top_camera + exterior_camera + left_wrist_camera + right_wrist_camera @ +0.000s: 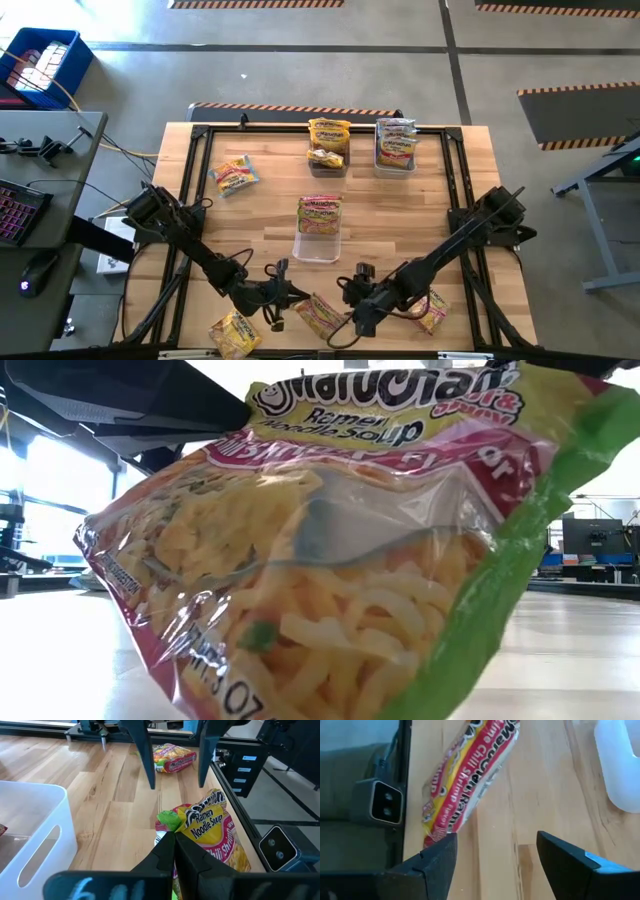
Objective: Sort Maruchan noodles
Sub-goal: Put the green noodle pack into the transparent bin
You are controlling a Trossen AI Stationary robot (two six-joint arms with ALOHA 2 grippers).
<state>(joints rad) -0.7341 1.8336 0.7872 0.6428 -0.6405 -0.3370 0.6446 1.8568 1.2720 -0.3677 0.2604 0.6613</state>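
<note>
We see the right gripper point(352, 322) low at the near edge of the table point(260, 220), its jaws spread wide with nothing between them; in its wrist view only bare wood shows in the gap, and a red-and-yellow chili packet point(470, 775) is just ahead of the jaws, one end reaching toward one finger, its far end cut off by the frame. From above, that same packet point(320, 315) is partly covered by the arm, so we cannot tell whether the finger touches it. The left gripper point(290, 293) sits just beside it, jaws pressed together on the packet's thin green end, holding it up off the table. Beyond them lies another packet point(172, 757), most likely the one point(432, 310) seen from above under the right arm. The low view is almost wholly filled by the chili packet, its label cut off at the edges. Well ahead of both grippers stand three clear bins point(317, 243) holding packets; a loose pink packet point(234, 175) and a yellow one point(234, 334) lie off to the left gripper's side, the latter cut off by the frame
</note>
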